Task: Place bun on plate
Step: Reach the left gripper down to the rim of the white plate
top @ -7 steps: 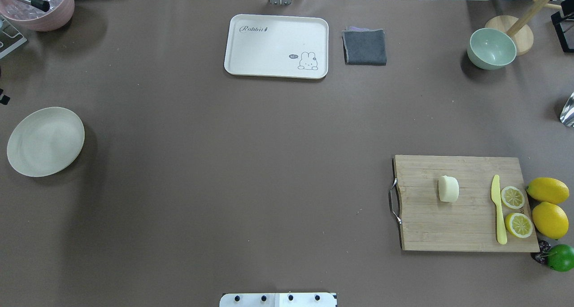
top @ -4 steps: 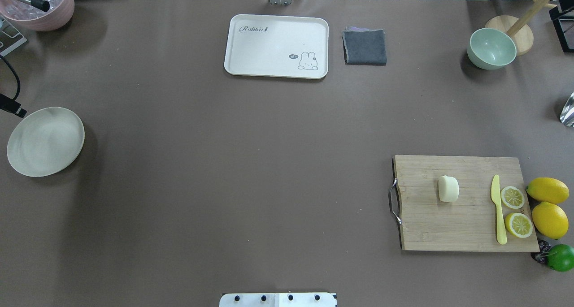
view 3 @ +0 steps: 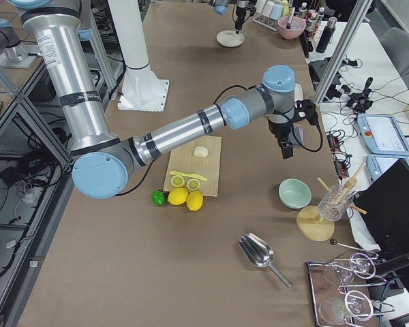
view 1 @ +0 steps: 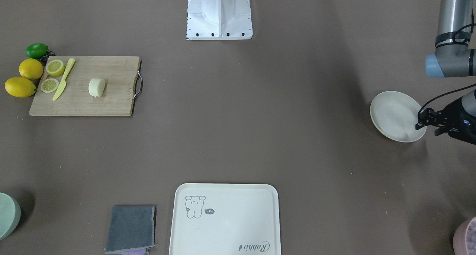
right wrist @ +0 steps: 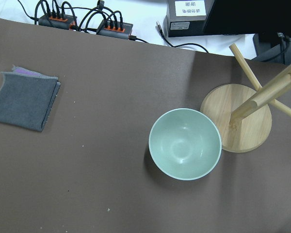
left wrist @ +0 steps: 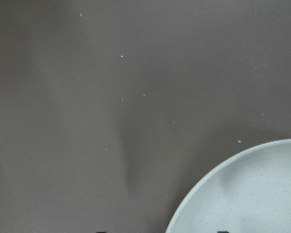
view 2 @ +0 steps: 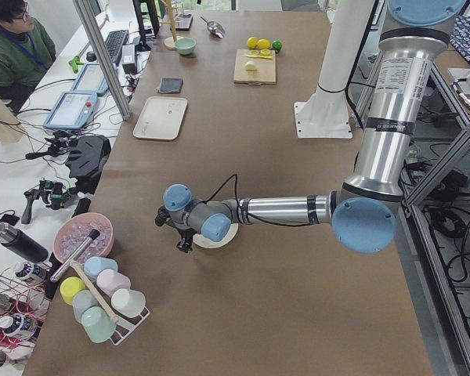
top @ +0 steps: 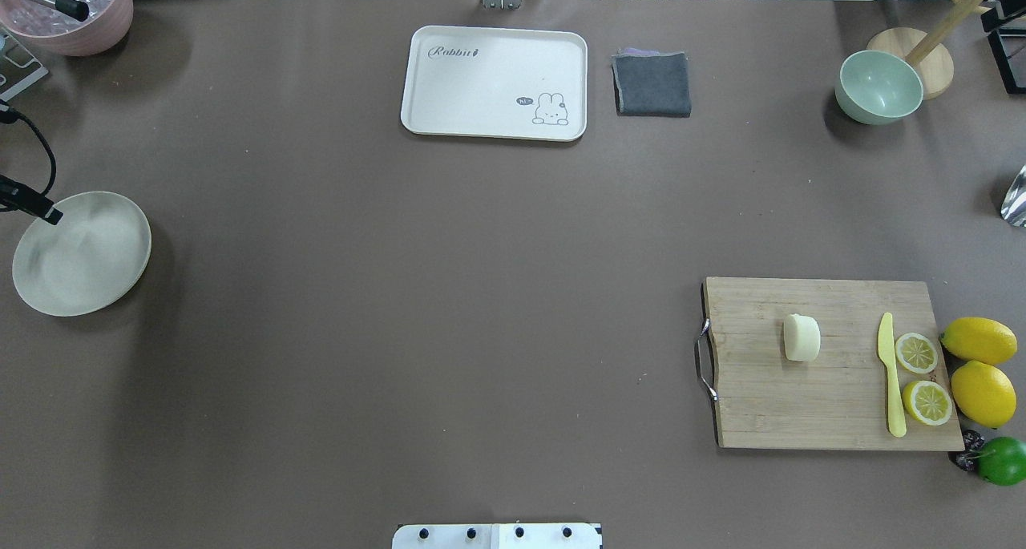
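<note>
We've got the small pale cream bun [top: 801, 338] on the wooden cutting board [top: 834, 405], flat end toward its handle [top: 704, 361]; round off-white plate [top: 80, 268] well apart, left gripper [view 1: 420, 122] wide at its rim; right gripper [view 3: 286, 148], can't tell.

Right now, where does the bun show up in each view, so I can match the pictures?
Exterior front-facing: bun upper left, on the wooden cutting board.
Overhead exterior: lower right, mid-board.
Exterior left: far top centre, tiny, on the board.
Exterior right: mid-picture, on the board.
Left wrist-mounted: not in it.
Right wrist-mounted: not in it.
Shared landmark: the cutting board, lemon slices at one end.
</note>
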Controlling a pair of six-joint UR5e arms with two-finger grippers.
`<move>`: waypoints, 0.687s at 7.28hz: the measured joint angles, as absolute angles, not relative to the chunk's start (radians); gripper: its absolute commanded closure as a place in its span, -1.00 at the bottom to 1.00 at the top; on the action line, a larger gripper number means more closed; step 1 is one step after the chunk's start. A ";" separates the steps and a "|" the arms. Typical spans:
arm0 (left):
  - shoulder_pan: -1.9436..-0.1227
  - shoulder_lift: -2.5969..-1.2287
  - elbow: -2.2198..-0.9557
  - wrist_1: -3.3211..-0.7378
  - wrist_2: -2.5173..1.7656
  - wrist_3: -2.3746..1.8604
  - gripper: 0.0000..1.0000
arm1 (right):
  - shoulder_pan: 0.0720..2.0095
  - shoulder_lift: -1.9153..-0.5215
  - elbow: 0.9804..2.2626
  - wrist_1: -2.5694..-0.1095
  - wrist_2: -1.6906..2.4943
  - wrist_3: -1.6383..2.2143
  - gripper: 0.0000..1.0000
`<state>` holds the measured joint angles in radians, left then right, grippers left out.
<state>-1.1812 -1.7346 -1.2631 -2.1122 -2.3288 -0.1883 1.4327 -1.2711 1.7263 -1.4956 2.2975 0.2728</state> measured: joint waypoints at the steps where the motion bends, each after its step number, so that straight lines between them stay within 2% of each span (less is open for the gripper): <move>1: -1.178 -1.731 -1.262 -2.125 -2.328 -0.188 -0.30 | 1.433 -1.271 1.727 -1.496 2.297 0.273 -1.00; 2: -1.174 -1.725 -1.257 -2.148 -2.328 -0.188 0.05 | 1.433 -1.271 1.731 -1.496 2.295 0.273 -1.00; 3: -1.170 -1.722 -1.250 -2.165 -2.327 -0.188 0.66 | 1.433 -1.271 1.735 -1.496 2.288 0.274 -1.00; 4: -1.166 -1.720 -1.245 -2.172 -2.327 -0.188 1.00 | 1.433 -1.270 1.736 -1.496 2.279 0.273 -1.00; 5: -1.161 -1.719 -1.244 -2.175 -2.326 -0.188 1.00 | 1.433 -1.269 1.738 -1.496 2.274 0.273 -1.00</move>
